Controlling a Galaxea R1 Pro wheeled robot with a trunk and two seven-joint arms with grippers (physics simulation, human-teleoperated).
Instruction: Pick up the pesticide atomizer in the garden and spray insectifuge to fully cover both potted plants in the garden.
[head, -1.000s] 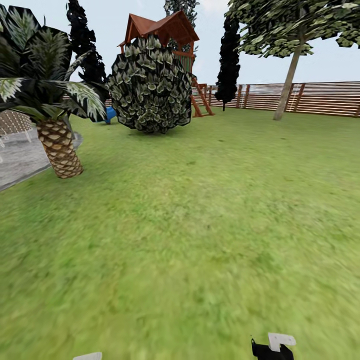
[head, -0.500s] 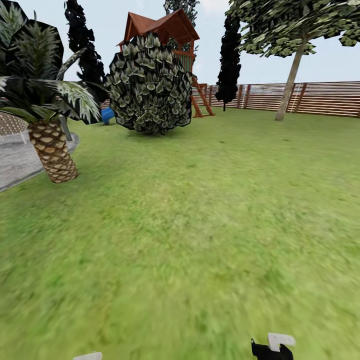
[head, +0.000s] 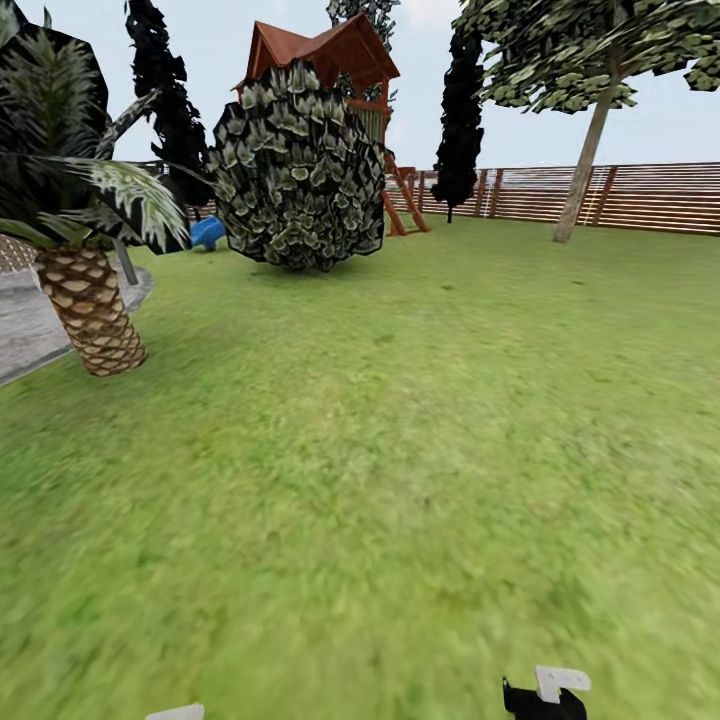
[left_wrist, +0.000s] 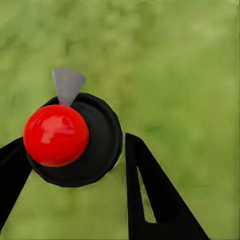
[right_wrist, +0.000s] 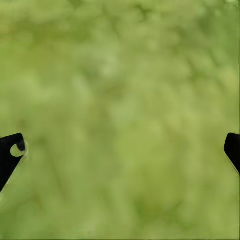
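The pesticide atomizer, a dark rounded bottle with a glossy red ball on it and a grey cone nozzle, sits between the black fingers of my left gripper, which is shut on it over blurred grass. My right gripper is open, its two black fingertips far apart with nothing but lawn between them. In the head view a black and white part of my right gripper shows at the bottom edge. The two potted plants are out of view.
Open lawn stretches ahead. A scaly-trunked palm stands at the left by a paved patch. A big round dark bush, a wooden playhouse, a tree and a slatted fence lie farther off.
The whole head picture has shifted: the palm has slid toward the left edge, so the camera has moved. Both grippers sit at the same spots along the bottom edge.
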